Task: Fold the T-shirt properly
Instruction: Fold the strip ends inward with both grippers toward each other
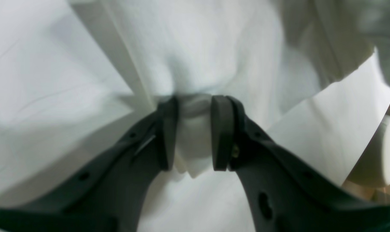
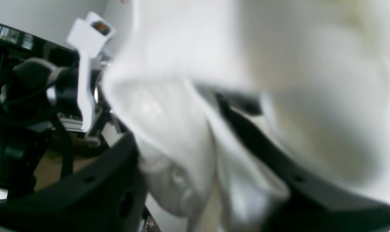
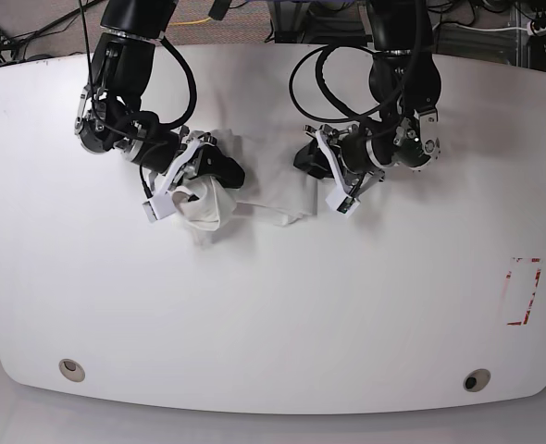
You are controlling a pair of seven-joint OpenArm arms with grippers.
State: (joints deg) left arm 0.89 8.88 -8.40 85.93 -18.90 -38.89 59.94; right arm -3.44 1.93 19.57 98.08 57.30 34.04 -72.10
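Observation:
The T-shirt [image 3: 208, 205] is a crumpled white bunch on the table, stretched between my two grippers; none of its print shows. In the base view my left gripper [image 3: 312, 165] holds its right end. The left wrist view shows that gripper [image 1: 194, 106] shut on a thick fold of the T-shirt [image 1: 198, 48], squeezed between the black pads. My right gripper [image 3: 219, 176] is at the bigger bunch on the left. In the blurred right wrist view its fingers [image 2: 179, 119] stand apart, and the T-shirt [image 2: 169, 129] hangs loosely between them and drapes over one finger.
The white table [image 3: 273, 305] extends wide toward the front. A red-marked rectangle [image 3: 523, 291] lies at the right. Two round holes [image 3: 69, 368] sit near the front edge. Cables and stands crowd the back edge.

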